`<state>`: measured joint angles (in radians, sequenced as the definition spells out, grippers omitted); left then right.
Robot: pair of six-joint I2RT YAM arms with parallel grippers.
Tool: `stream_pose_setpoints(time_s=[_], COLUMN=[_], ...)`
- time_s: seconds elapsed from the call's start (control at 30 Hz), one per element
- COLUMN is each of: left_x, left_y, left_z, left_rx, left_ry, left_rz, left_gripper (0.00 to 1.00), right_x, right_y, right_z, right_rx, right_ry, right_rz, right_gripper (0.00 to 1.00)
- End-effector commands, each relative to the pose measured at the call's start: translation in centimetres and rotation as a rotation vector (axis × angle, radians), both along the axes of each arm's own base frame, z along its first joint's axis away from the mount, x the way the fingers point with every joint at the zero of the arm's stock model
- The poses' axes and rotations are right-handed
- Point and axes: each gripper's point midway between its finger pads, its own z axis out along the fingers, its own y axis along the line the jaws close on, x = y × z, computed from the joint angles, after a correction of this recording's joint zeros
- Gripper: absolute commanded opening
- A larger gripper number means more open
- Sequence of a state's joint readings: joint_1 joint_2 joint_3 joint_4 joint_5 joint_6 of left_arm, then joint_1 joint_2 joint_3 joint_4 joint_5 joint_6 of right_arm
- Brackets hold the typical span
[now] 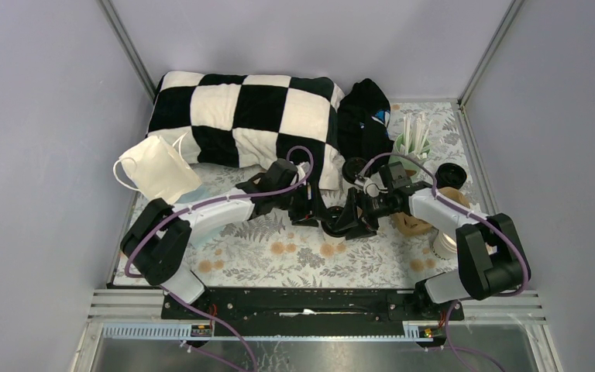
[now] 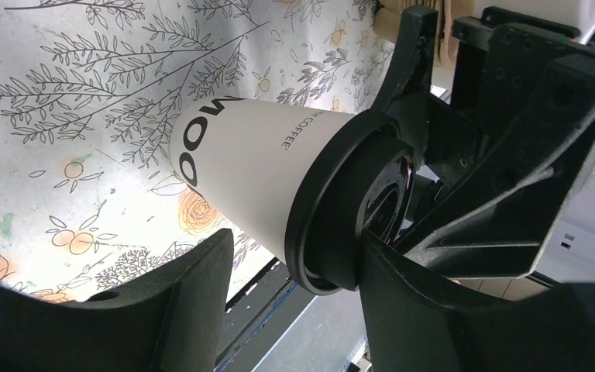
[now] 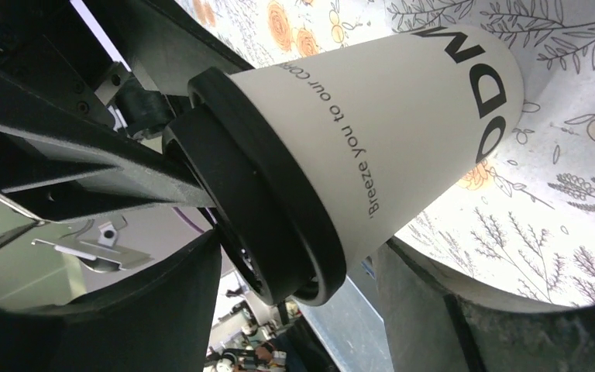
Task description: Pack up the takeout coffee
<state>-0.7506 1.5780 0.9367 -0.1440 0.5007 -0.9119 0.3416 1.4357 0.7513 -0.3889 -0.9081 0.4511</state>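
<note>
A white paper coffee cup [image 2: 256,163] with a black lid [image 2: 333,209] stands upright between both grippers, on the floral table. In the right wrist view the cup [image 3: 403,124] sits between my right gripper's [image 3: 294,256] fingers, one on the lid [image 3: 263,209] and one on the cup wall. My left gripper [image 2: 294,240] straddles the same cup. One left finger [image 2: 403,294] touches the lid and the other stands just off the wall. In the top view both grippers meet mid-table, left [image 1: 318,211] and right [image 1: 349,217], hiding the cup. Another lidded cup [image 1: 451,174] stands at the right.
A brown pulp carrier [image 1: 412,223] lies under the right arm, with a white cup [image 1: 443,245] beside it. A mint-green cup of white sticks [image 1: 410,143], a black cloth [image 1: 364,116], a checkered pillow [image 1: 240,116] and a cream bag with loop handles sit behind. A black lid [image 1: 354,167] shows by the pillow.
</note>
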Motion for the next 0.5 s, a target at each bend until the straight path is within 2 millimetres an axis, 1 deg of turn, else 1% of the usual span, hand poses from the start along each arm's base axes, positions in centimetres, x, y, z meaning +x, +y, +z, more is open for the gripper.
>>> stream_pose_setpoints(time_s=[0.0, 0.1, 0.2, 0.3, 0.37, 0.47], left_x=[-2.0, -2.4, -3.0, -3.2, -3.3, -3.8], left_y=[4.0, 4.6, 5.2, 5.4, 5.6, 5.7], left_z=[-7.0, -7.8, -8.6, -8.9, -9.1, -9.5], left_rx=[0.233, 0.251, 0.257, 0.258, 0.268, 0.271], left_ry=[0.065, 0.068, 0.083, 0.082, 0.083, 0.098], left_rz=[0.03, 0.032, 0.038, 0.042, 0.042, 0.043], left_gripper=[0.61, 0.61, 0.6, 0.59, 0.58, 0.58], right_x=[0.6, 0.3, 0.2, 0.3, 0.5, 0.4], right_y=[-1.7, -3.1, -4.3, -4.7, -5.4, -6.0], right_z=[-5.5, -7.5, -8.9, -9.1, -9.1, -9.4], right_rx=[-0.165, -0.262, -0.348, -0.38, -0.431, -0.464], right_ry=[-0.017, -0.008, -0.005, -0.017, -0.014, -0.006], right_rz=[-0.061, -0.092, -0.102, -0.115, -0.132, -0.169], right_gripper=[0.72, 0.71, 0.69, 0.69, 0.69, 0.69])
